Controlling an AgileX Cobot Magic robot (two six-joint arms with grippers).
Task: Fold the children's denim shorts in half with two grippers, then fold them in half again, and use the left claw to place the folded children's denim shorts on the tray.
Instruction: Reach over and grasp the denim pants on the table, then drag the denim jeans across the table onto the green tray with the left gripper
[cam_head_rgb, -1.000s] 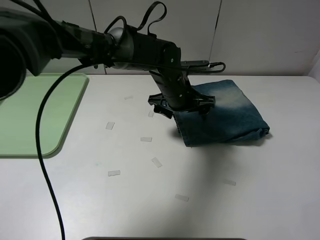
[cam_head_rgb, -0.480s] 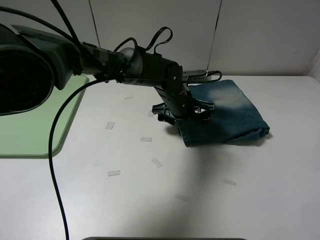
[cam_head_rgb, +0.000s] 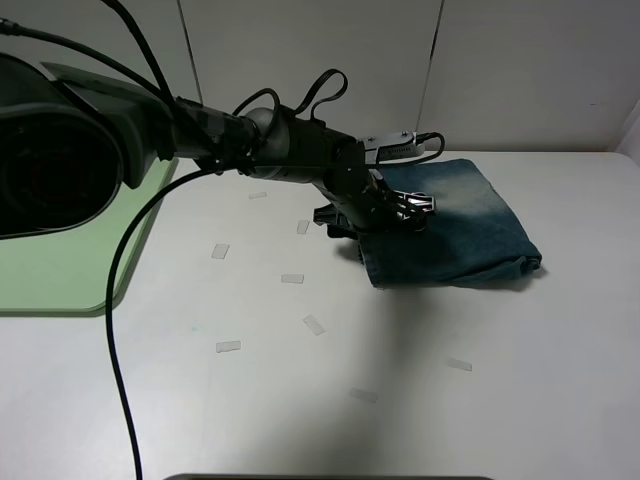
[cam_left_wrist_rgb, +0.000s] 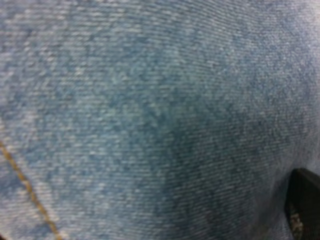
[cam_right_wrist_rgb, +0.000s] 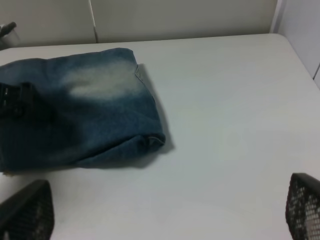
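Left pincer (cam_head_rgb: 400, 212) is being pressed wide-open onto the folded denim shorts (cam_head_rgb: 465, 235); right pincer (cam_right_wrist_rgb: 160, 212) is being held open, empty.

You had one folded pair of denim shorts (cam_head_rgb: 455, 225), one green tray (cam_head_rgb: 70, 250), one pincer (cam_head_rgb: 400, 212) in the high view, and about eight small tape scraps (cam_head_rgb: 292, 279) on the counter (cam_head_rgb: 500, 380).

You see dark blue denim shorts (cam_head_rgb: 450, 225) with a pale faded patch toward their 12 o'clock edge and an orange-tan seam stitch, a pale green tray (cam_head_rgb: 60, 250) at 9 o'clock, a white table (cam_head_rgb: 400, 380), and a black left claw (cam_head_rgb: 385, 212)
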